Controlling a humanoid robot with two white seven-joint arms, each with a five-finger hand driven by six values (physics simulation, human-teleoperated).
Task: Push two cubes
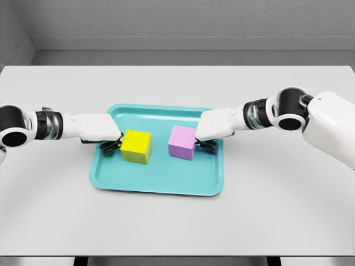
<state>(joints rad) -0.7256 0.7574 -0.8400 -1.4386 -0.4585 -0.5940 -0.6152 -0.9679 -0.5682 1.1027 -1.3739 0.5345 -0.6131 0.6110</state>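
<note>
On a teal tray (158,185) at the counter's (277,216) middle, the left hand (105,133) presses curled fingers (111,146) against the yellow cube's (136,146) left side. The right hand's (213,126) curled fingers (206,145) touch the pink cube's (182,142) right side. Neither hand grips anything; the cubes sit apart.

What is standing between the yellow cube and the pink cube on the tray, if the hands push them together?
Nothing visible. The yellow cube and pink cube sit apart on the teal tray, with only bare tray floor between them.
</note>
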